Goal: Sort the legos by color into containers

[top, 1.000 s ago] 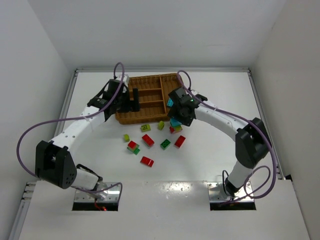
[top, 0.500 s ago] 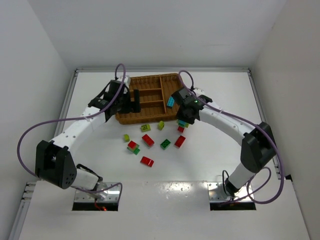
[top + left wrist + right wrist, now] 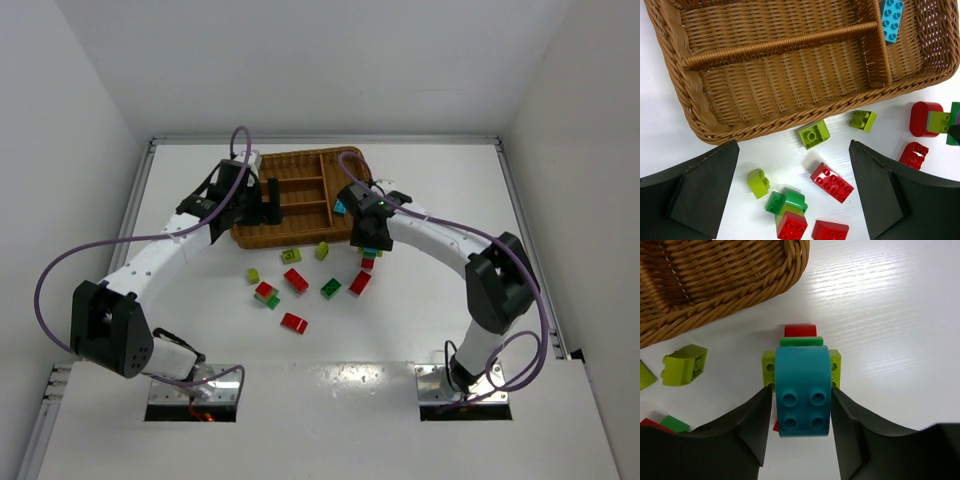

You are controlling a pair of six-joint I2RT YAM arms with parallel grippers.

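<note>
The teal round-topped plastic brick (image 3: 803,390) sits low centre in the right wrist view, between the closing fingers of your right gripper (image 3: 802,415). Lift it straight up, because the stack of yellow-green, green and red bricks (image 3: 799,342) lies just beneath. Then carry it over the rim of the brown woven wicker tray (image 3: 715,285), upper left, to join the long cyan brick (image 3: 891,20). Your left gripper (image 3: 792,187) hangs wide open over loose bricks (image 3: 832,182).
</note>
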